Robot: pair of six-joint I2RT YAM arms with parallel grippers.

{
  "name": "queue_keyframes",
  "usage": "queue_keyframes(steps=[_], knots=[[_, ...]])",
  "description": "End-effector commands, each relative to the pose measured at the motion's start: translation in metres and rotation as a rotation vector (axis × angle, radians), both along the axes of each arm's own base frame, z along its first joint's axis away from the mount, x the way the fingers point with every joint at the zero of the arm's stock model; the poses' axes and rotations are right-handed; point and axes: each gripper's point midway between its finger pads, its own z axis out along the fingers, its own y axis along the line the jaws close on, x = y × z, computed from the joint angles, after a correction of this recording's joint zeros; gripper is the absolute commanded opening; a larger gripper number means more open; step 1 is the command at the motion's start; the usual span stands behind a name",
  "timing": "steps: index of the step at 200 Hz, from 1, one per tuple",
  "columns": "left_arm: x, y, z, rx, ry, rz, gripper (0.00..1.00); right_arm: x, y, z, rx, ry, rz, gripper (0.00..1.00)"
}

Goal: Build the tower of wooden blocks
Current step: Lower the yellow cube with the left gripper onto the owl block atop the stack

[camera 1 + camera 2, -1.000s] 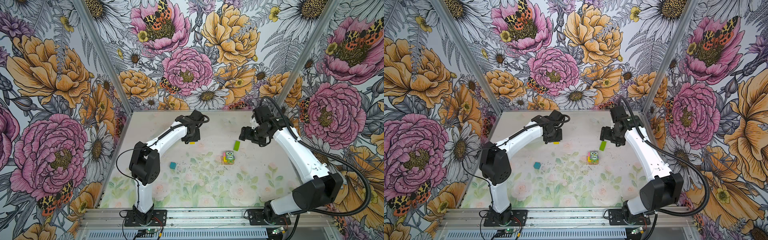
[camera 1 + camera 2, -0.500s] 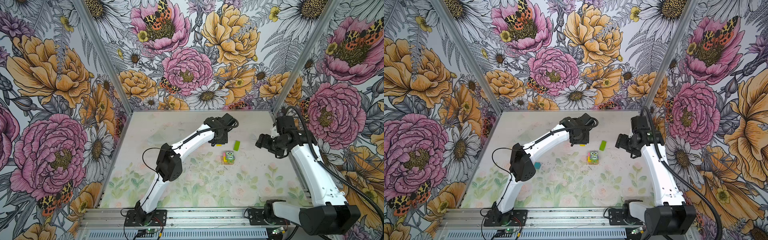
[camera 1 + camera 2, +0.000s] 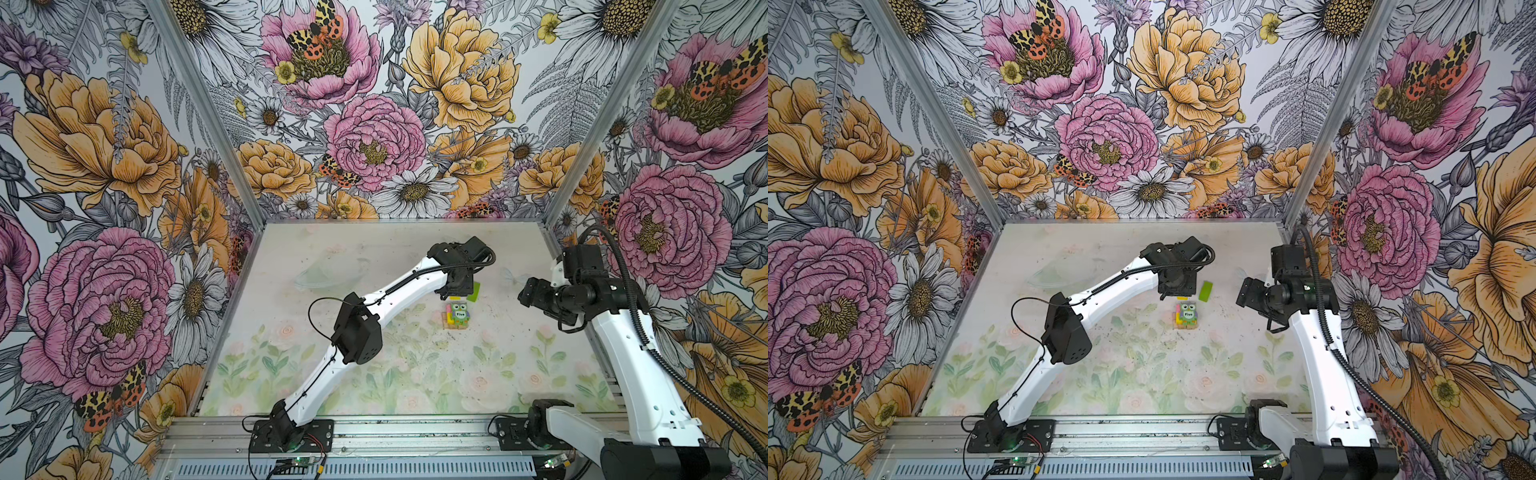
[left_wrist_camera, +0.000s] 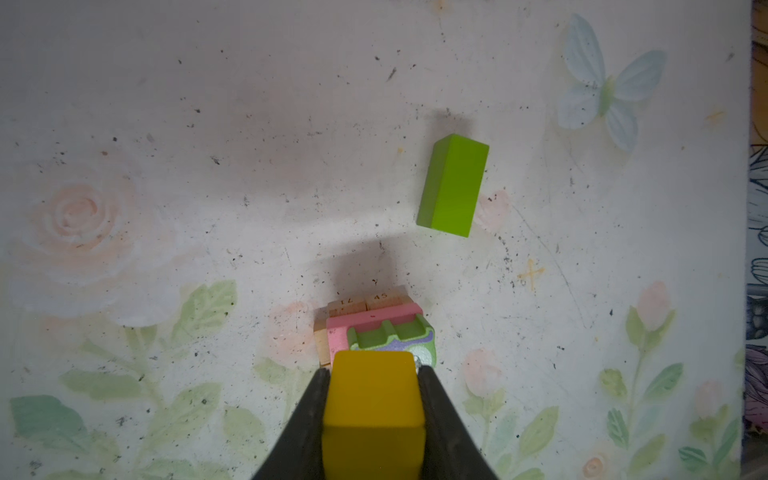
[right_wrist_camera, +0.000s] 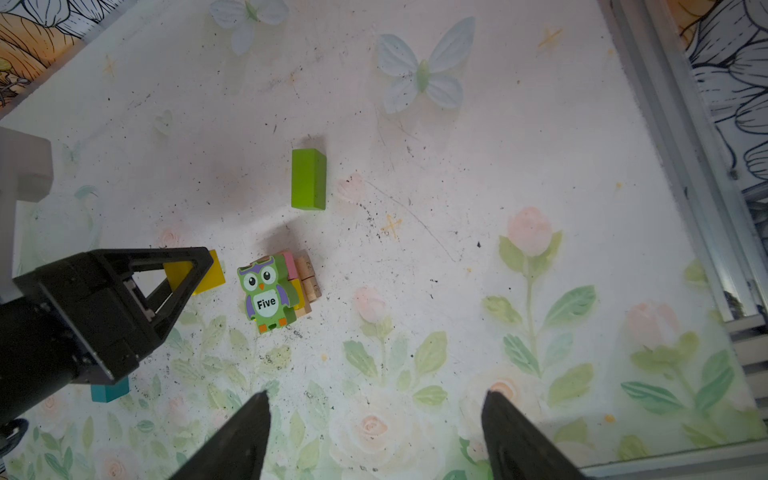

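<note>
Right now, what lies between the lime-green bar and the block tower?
Nothing: only bare table separates the lime-green bar and the tower, as the right wrist view shows.

A yellow cube (image 4: pixel 374 399), lime-green bar (image 4: pixel 453 185), green-and-purple owl piece (image 5: pixel 268 297), pink bar (image 4: pixel 357 320), tan bars (image 4: pixel 380 299), teal cube (image 5: pixel 110 392)

One lime-green bar (image 4: pixel 453 185). One teal cube (image 5: pixel 109 392). One owl-printed piece (image 5: pixel 268 293). One pink bar (image 4: pixel 374 318). Two yellow pieces: a yellow cube (image 4: pixel 374 399) and a yellow block (image 5: pixel 296 289) in the stack. At least three tan bars (image 5: pixel 307 272) show; the full number cannot be told. Two arms, the left arm (image 3: pixel 399 291) and right arm (image 3: pixel 623 332), each have one tool: left tool (image 4: pixel 374 372), right tool (image 5: pixel 376 395).
</note>
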Motion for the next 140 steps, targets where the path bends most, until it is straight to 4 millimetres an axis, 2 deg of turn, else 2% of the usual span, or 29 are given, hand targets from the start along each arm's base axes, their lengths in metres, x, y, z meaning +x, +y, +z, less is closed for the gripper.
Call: queue_keyframes(steps=[1,140], knots=[[-0.004,-0.005,0.007,-0.029,0.007,0.008,0.2,-0.007,-0.005,0.005,-0.018,-0.019,-0.019,0.82],[-0.029,-0.019,-0.013,-0.007,0.052,-0.021,0.2,-0.032,-0.008,-0.001,-0.024,-0.01,-0.044,0.83]])
